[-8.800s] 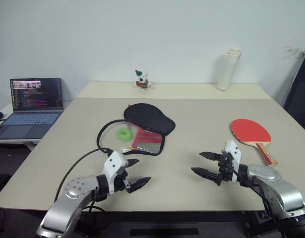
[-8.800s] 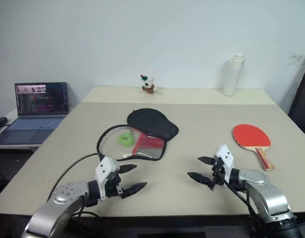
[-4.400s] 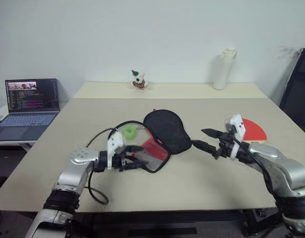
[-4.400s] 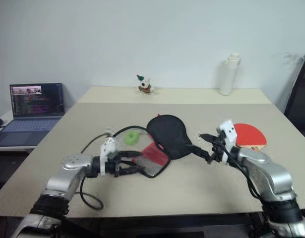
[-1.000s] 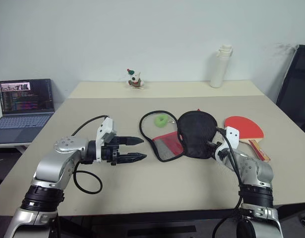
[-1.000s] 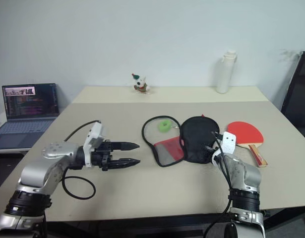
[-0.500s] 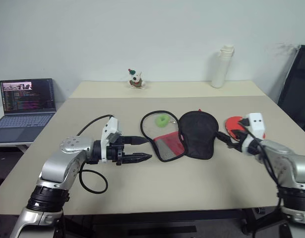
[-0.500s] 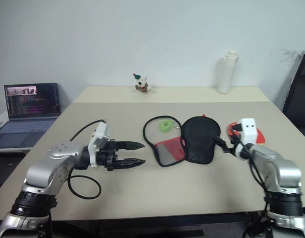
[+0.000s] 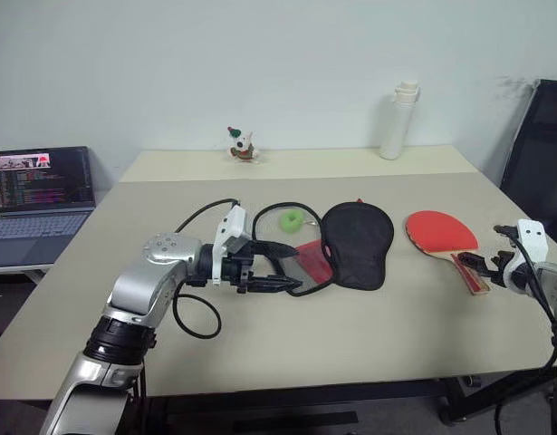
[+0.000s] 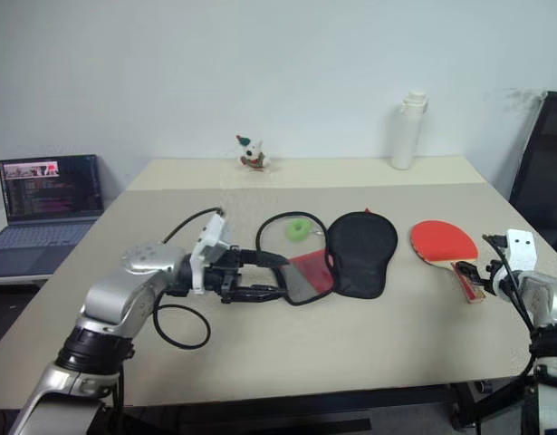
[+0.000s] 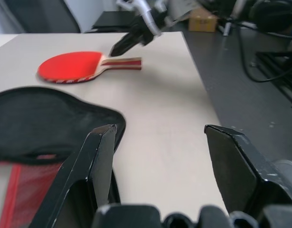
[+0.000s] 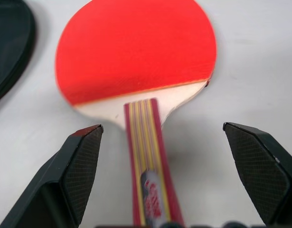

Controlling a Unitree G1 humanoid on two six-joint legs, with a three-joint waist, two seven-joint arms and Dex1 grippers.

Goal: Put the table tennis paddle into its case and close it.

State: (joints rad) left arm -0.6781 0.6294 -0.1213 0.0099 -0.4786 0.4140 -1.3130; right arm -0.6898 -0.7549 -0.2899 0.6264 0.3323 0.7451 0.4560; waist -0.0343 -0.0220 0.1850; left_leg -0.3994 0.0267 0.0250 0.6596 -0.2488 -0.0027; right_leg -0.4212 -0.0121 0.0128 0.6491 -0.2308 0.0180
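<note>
- The right claw point(image 12: 157, 180) is spread wide and empty, its two black fingers standing either side of the handle of the rigid table tennis paddle with the round red rubber face and striped wooden handle point(image 9: 446, 237), not touching it.
- That paddle lies flat on the beige bench point(image 9: 350, 335), near the bench's right edge, handle toward the right claw, apart from the case.
- The left claw point(image 9: 283, 267) is released too, holding nothing; its fingers point to the right, their tips at the left rim of the soft paddle-shaped case, black outside with a red lining and mesh pocket point(image 9: 355, 243).
- The case lies unzipped in the middle of the bench, the left arm's black cable point(image 9: 201, 217) looping off to the left and a small green ring point(image 9: 290, 220) inside its left half.
- The step in hand looks to be the pick-up of the paddle: the right claw is lined up on the handle but not yet closed.
- The next move probably calls for lowering, clamping the handle squarely, then carrying the paddle left while the left claw steadies the case's mouth.
</note>
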